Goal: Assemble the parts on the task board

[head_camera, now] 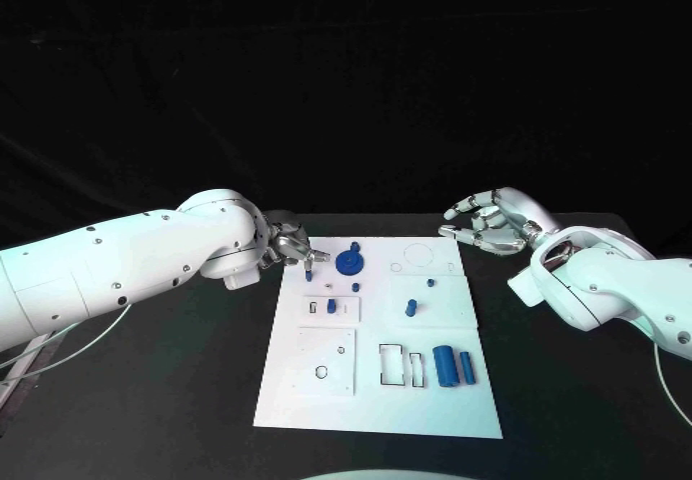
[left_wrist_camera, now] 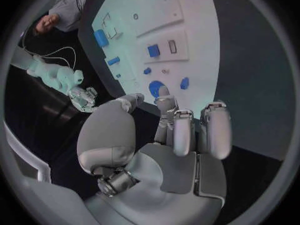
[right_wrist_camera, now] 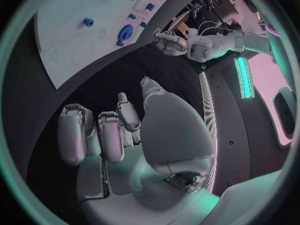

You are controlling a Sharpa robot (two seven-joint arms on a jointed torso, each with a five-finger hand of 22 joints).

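The left hand [head_camera: 289, 247] sits at the upper left edge of the task board [head_camera: 378, 400], left of centre in the head view, its fingertips empty above a small blue peg standing near the board's edge. In the left wrist view the fingers [left_wrist_camera: 181, 130] curl inward toward that same board corner. The right hand [head_camera: 495, 222] hovers over the black table [head_camera: 577, 400] beyond the board's upper right corner, fingers curled loosely and apart, holding nothing. Just right of the left hand lies a round blue disc [head_camera: 352, 264]. Mid-board stand small blue pegs [head_camera: 411, 306], and two blue cylinders [head_camera: 446, 366] lie side by side toward the lower right.
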